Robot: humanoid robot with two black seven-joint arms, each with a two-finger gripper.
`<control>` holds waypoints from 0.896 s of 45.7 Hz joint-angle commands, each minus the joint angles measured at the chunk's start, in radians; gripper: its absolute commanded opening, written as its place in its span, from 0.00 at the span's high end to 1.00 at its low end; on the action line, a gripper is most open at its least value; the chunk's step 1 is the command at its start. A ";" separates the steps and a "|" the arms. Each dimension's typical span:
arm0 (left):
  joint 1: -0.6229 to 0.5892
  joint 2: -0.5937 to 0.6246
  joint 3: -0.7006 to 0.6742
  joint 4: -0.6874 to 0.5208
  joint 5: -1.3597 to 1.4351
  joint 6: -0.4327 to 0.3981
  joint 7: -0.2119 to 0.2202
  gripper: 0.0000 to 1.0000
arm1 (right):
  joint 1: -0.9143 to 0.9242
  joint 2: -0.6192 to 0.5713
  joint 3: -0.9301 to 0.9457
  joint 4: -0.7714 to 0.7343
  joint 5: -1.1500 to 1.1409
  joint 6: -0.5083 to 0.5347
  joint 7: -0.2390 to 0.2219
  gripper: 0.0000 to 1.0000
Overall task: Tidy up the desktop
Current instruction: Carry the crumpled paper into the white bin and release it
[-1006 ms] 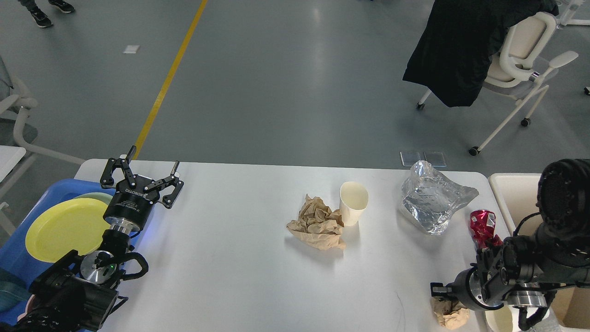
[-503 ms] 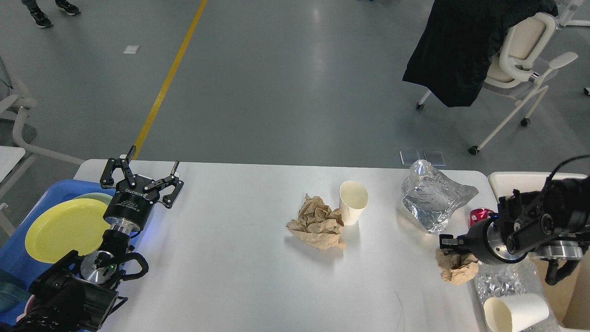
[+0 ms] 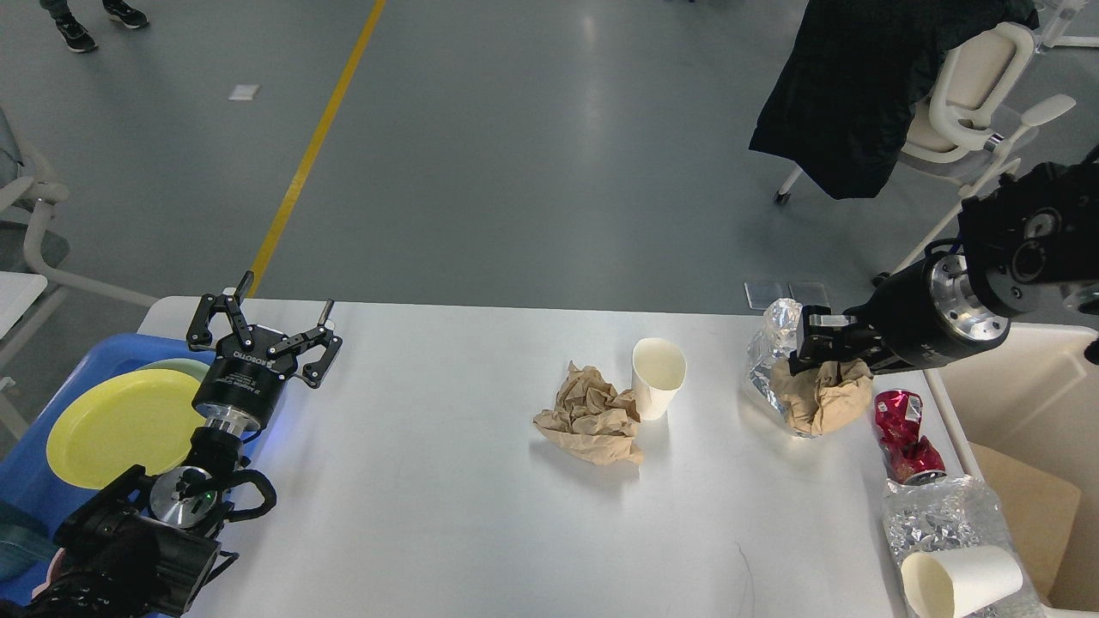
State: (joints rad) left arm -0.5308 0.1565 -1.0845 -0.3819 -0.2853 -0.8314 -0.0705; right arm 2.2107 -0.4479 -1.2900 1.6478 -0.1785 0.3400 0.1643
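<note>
The white desktop holds a crumpled brown paper wad, an upright cream paper cup, a crumpled silver foil wrapper, a crushed red can, and a tipped paper cup on clear plastic wrap at the front right. My right gripper is shut on a second brown paper wad, held above the table in front of the foil wrapper. My left gripper is open and empty over the table's back left corner.
A blue tray with a yellow plate sits off the left edge. A cream bin stands off the right edge. A chair with a black coat stands behind on the floor.
My right gripper has lifted the brown paper wad from the table's front right and carried it up and back, toward the foil wrapper. The left arm has not moved.
</note>
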 commanded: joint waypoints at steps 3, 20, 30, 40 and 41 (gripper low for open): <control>0.000 0.000 0.000 0.000 0.000 0.000 0.000 0.00 | -0.063 -0.043 -0.018 -0.156 -0.018 0.004 -0.005 1.00; 0.000 0.000 0.000 0.000 0.000 0.000 0.000 0.00 | -0.708 -0.161 -0.012 -0.994 0.001 -0.038 -0.006 1.00; 0.000 0.000 0.000 0.000 0.000 0.000 0.000 0.00 | -1.359 -0.143 0.096 -1.640 0.278 -0.136 -0.023 1.00; 0.000 0.000 0.000 0.000 0.000 0.000 0.000 0.00 | -1.528 -0.071 0.199 -1.732 0.376 -0.298 -0.164 1.00; 0.000 0.000 0.000 0.000 0.000 0.000 0.000 0.00 | -1.530 -0.069 0.205 -1.732 0.376 -0.309 -0.166 1.00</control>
State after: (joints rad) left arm -0.5308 0.1564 -1.0845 -0.3820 -0.2853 -0.8314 -0.0705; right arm 0.7092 -0.5306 -1.1264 -0.0781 0.1868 0.1202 0.0486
